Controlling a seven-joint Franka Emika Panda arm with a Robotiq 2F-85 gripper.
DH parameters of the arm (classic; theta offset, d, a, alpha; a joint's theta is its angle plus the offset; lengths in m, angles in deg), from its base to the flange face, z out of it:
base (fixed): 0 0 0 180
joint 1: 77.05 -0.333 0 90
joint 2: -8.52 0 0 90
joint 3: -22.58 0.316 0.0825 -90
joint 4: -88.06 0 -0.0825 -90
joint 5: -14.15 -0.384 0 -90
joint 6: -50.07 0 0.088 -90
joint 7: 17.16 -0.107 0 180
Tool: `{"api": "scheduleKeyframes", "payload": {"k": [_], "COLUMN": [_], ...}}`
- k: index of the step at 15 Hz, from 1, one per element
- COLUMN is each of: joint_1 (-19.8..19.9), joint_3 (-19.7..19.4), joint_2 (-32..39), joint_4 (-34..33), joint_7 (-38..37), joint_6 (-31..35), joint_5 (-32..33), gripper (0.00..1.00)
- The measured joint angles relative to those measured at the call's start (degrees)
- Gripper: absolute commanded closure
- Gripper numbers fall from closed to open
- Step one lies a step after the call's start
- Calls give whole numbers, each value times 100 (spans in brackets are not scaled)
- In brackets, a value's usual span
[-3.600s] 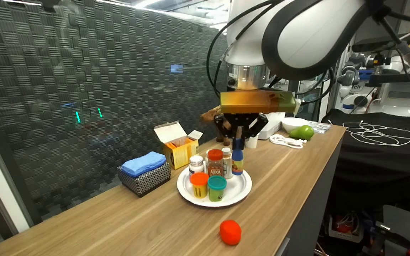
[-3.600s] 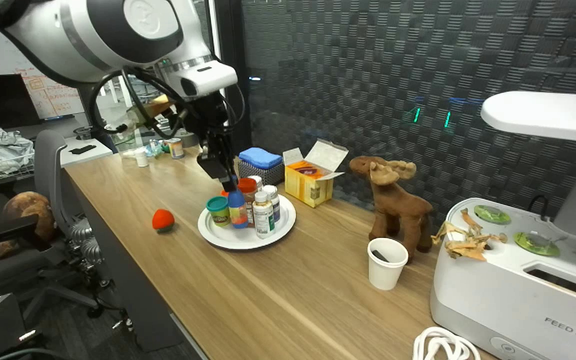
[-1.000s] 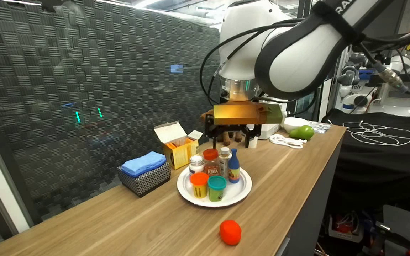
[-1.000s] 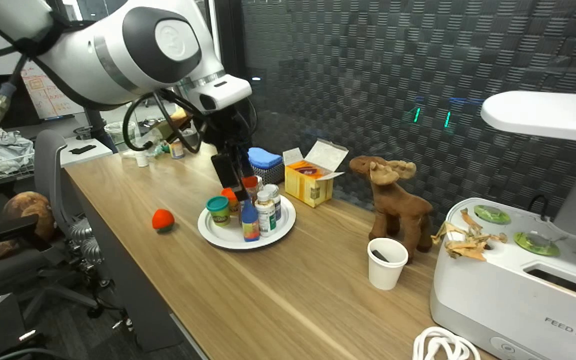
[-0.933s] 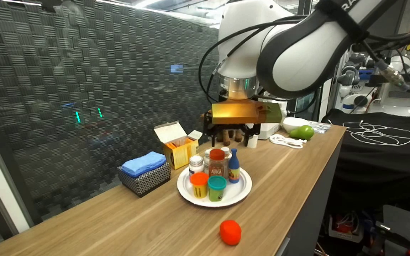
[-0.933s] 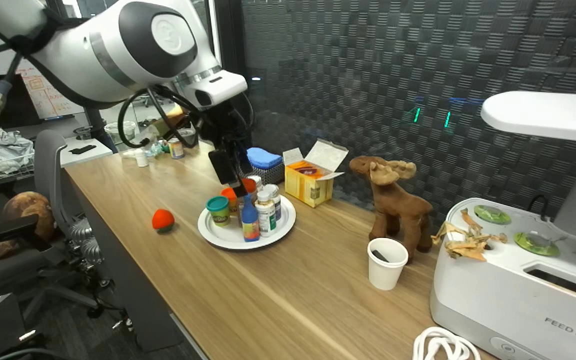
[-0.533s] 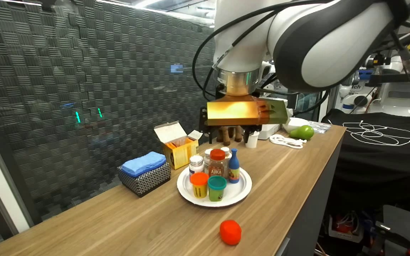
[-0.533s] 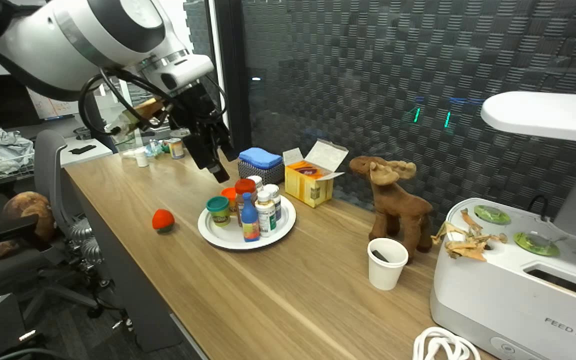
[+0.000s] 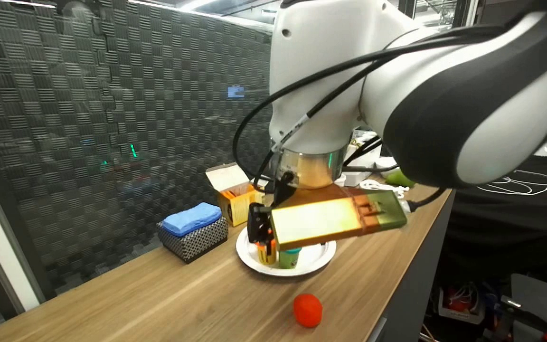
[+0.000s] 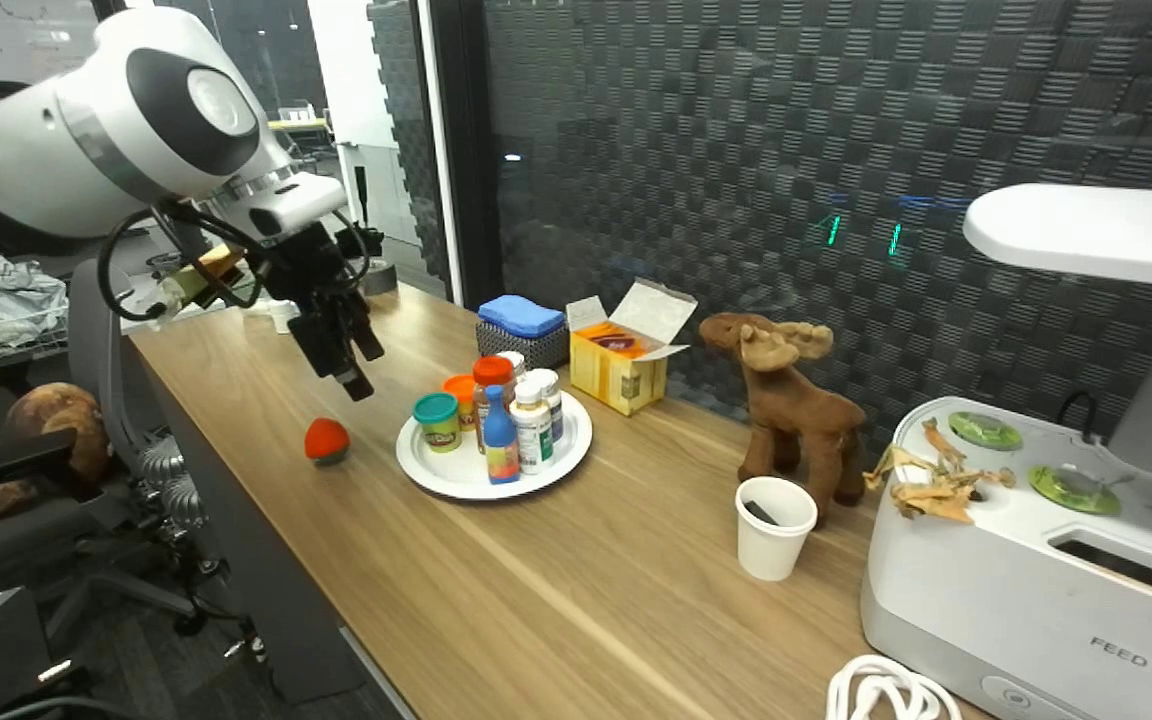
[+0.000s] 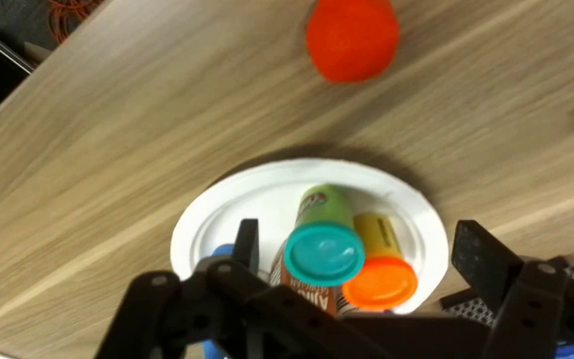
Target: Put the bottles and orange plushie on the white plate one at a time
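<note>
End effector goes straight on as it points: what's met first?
Likely the teal-lidded tub on the white plate: the wrist view shows it between the jaws of the open end effector. Depth unclear; the plate's rim might come first.

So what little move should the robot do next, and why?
Probably move the gripper over the orange plushie, ready to lower. The plushie sits on the wooden table, off the white plate, where the blue bottle already stands. The gripper is open and holds nothing, but in the wrist view the plushie is up near the top edge, not between the jaws.
</note>
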Motion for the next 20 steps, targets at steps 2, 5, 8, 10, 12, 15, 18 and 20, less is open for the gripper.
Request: {"api": "scheduleKeyframes", "payload": {"k": [2, 5, 8, 10, 12, 15, 18, 20], "joint_1": [-109, -192, -216, -226, -238, -254, -272, -305], "joint_3": [73, 101, 101, 101, 101, 100, 83, 32], "joint_2": [201, 479, 671, 749, 791, 808, 808, 807], "joint_4": [2, -1, -6, -6, -6, -7, -7, -7], "joint_7": [127, 494, 1026, 1452, 1815, 2174, 2345, 2349], "joint_6": [126, 258, 261, 256, 249, 237, 212, 183], "joint_5": [-12, -235, -669, -1040, -1347, -1646, -1771, -1772], "gripper": [0, 0, 0, 0, 0, 26, 49, 65]}}
